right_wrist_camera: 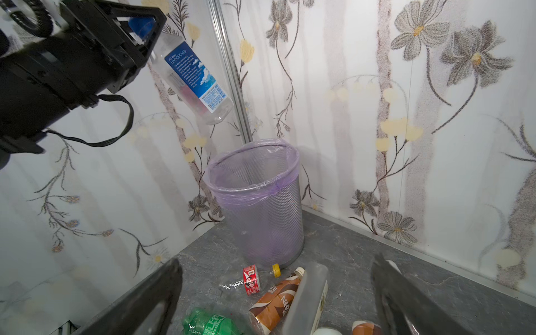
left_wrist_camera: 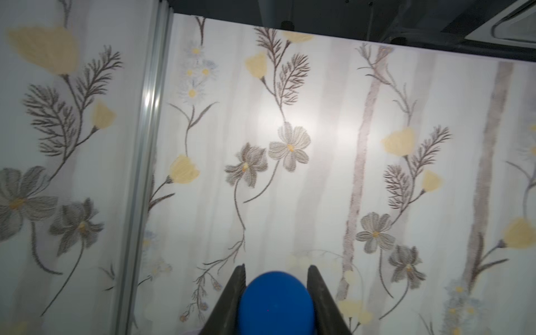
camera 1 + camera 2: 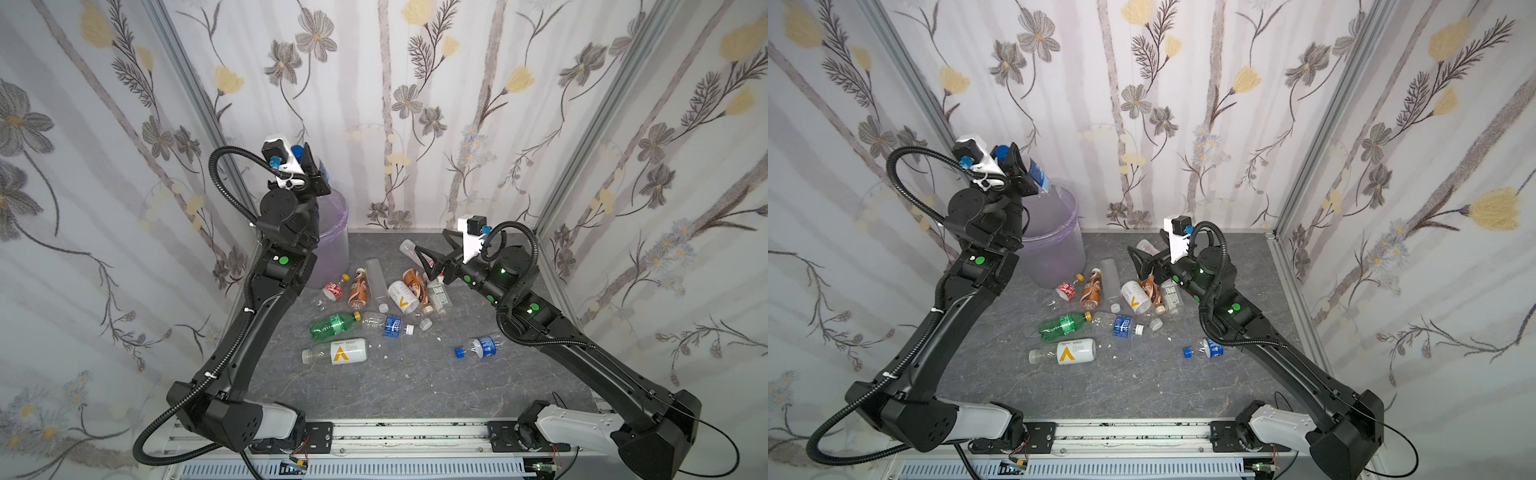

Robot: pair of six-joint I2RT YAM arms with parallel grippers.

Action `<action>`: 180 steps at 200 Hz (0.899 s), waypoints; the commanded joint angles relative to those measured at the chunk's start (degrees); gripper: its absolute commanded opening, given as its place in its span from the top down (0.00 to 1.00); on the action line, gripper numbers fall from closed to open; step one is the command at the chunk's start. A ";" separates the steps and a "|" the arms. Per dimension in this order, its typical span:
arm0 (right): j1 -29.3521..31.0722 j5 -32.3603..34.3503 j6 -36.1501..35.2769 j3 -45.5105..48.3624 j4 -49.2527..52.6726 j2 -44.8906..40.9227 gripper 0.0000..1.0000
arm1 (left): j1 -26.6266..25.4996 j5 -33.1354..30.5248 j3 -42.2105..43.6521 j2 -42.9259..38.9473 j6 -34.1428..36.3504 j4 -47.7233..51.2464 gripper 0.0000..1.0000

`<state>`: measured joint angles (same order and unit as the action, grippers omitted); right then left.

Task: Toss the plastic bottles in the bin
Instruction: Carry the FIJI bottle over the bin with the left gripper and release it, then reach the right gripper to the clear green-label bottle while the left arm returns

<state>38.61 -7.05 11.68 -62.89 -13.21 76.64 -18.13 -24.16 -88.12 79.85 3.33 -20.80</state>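
Observation:
My left gripper [image 3: 1017, 166] is shut on the blue cap [image 2: 275, 301] of a clear blue-labelled bottle [image 1: 194, 78]. The bottle hangs tilted above the rim of the lilac-lined bin [image 1: 261, 208] in the back left corner [image 3: 1059, 232]. My right gripper [image 3: 432, 253] stands wide open and empty, low over the back of the bottle pile. Several bottles lie on the grey floor, among them a brown coffee one [image 3: 358, 289], a frosted one [image 3: 376, 278], a green one [image 3: 332, 326], a white-and-yellow one [image 3: 340, 351] and a blue-labelled one [image 3: 478, 347] near the right arm.
Flowered walls close in the left, back and right sides, with aluminium posts [image 3: 199, 104] at the corners. A crushed red-labelled bottle [image 1: 251, 280] lies by the bin's foot. Loose white caps [image 3: 383, 308] sit among the bottles. A metal rail [image 3: 407, 436] runs along the front.

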 commanded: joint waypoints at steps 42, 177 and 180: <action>2.08 2.65 1.00 -0.78 -0.63 1.76 0.00 | 6.93 8.26 -6.78 10.54 -13.28 18.58 0.00; -9.86 19.42 15.51 6.55 13.30 3.88 0.00 | -15.68 14.40 5.45 1.76 -21.97 18.53 0.00; -10.59 18.76 15.91 7.24 13.30 3.75 0.00 | -16.30 14.51 5.82 1.95 -22.33 18.51 0.00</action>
<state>32.32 11.27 20.08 -58.46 -2.83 80.36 -31.11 -11.31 -84.42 80.36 -15.27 -1.89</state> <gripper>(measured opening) 0.996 0.997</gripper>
